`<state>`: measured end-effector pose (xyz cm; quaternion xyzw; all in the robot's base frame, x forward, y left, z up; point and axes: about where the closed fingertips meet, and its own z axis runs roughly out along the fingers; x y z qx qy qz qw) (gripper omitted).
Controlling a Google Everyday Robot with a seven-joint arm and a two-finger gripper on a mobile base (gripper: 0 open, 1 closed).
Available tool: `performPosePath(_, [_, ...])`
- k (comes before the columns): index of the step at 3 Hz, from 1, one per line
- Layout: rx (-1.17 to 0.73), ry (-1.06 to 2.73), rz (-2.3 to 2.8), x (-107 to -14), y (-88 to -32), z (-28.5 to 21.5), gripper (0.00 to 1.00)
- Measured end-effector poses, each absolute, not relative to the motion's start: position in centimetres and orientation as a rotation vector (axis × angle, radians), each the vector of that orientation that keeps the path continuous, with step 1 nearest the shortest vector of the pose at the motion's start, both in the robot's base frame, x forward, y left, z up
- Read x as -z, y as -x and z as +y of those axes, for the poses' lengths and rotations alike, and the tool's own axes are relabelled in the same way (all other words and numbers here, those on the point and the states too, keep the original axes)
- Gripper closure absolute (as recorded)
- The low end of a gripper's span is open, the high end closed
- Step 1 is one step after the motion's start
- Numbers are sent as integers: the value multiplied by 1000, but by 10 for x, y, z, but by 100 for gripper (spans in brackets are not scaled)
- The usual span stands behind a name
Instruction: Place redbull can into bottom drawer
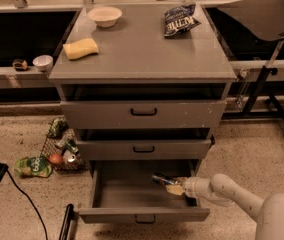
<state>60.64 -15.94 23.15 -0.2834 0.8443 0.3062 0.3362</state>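
The bottom drawer (142, 215) of the grey cabinet is pulled open, a wide shallow grey box with a small black handle on its front. My gripper (171, 185) reaches in from the lower right and sits inside the drawer near its right side. It is shut on the redbull can (160, 179), a slim blue and silver can that lies tilted with its shiny end pointing left. The can is low over the drawer floor; I cannot tell whether it touches it.
The two upper drawers (143, 113) are closed or nearly closed. On the cabinet top lie a dark blue chip bag (179, 20), a white bowl (104, 16) and a yellow sponge (80, 49). A wire basket with litter (62, 149) stands on the floor at left.
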Motion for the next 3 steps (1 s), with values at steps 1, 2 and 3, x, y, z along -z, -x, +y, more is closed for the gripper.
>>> performPosePath(1, [-798,739,2202,-231,-606,-159,100])
performPosePath(2, [-765,750,2228,-219,-611,-154,100])
performPosePath(3, [-732,765,2284,-197,-618,-149,82])
